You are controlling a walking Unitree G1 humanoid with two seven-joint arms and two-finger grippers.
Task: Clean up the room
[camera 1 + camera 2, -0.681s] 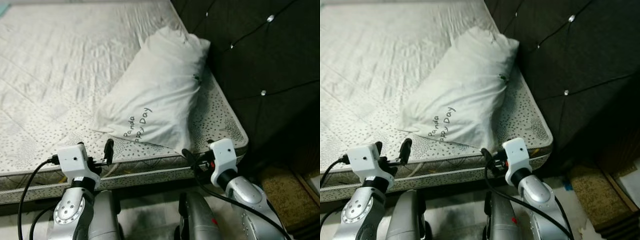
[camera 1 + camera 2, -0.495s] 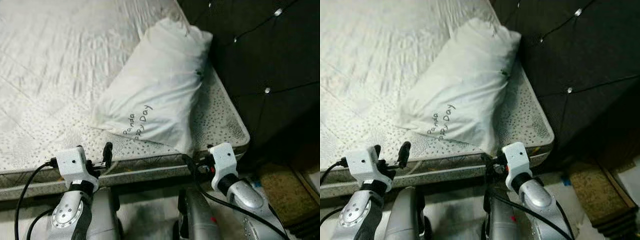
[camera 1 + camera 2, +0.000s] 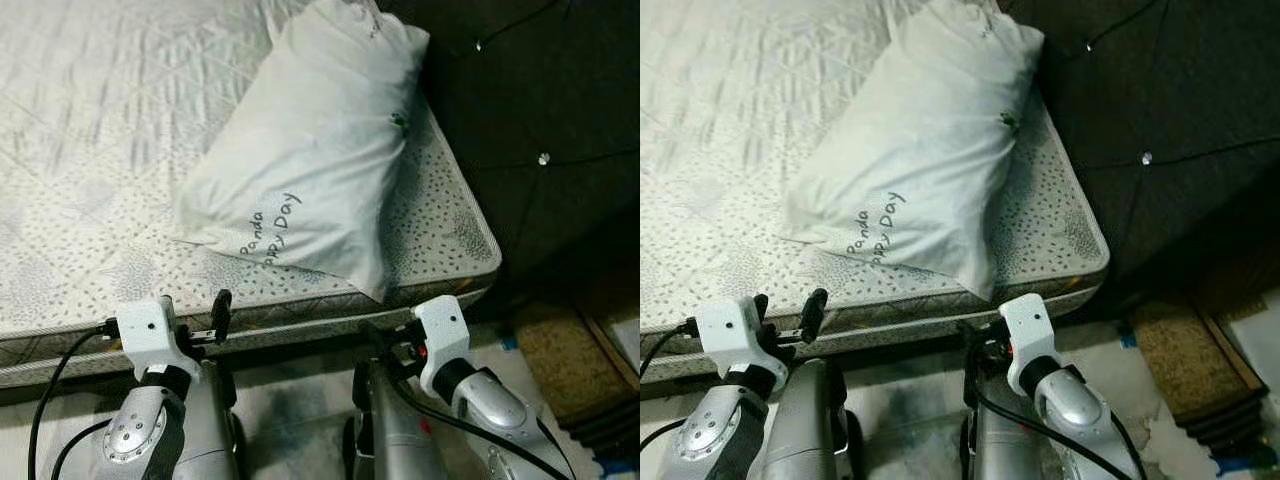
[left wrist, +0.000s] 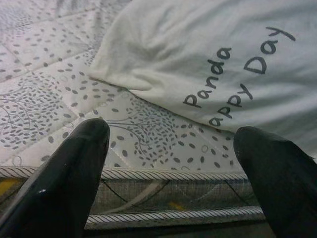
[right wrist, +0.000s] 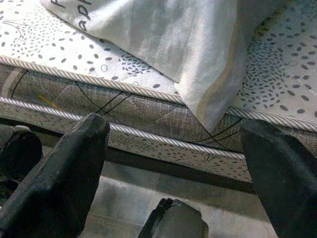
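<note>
Quilted white mattress (image 3: 90,130) is lying ahead of and below both grippers, bare, its piped edge just past the fingertips. Dark tufted headboard (image 3: 540,110) is standing beyond the right gripper, off to its outer side.

One pillow (image 3: 310,150), white, printed "Panda Happy Day", is lying slantwise ahead of both grippers, its far end leaning into the headboard, its near corner sagging over the mattress edge just ahead of the right gripper. Looks dropped rather than set straight, so my guess is it's the thing to tidy.

Brown mat (image 3: 555,365) is lying on the floor on the outer side of the right arm, by the bed corner.

Two grippers, both empty:
- left gripper (image 4: 173,163) is hanging just short of the mattress edge, jaws spread wide, the pillow's printed end ahead between the fingers (image 4: 74,168).
- right gripper (image 5: 173,168) is sitting lower, still higher than the mattress top, jaws also wide apart, the overhanging pillow corner ahead and below.

Both are probably being held low and open as a ready pose for a two-handed pillow grab; neither is touching it yet.
</note>
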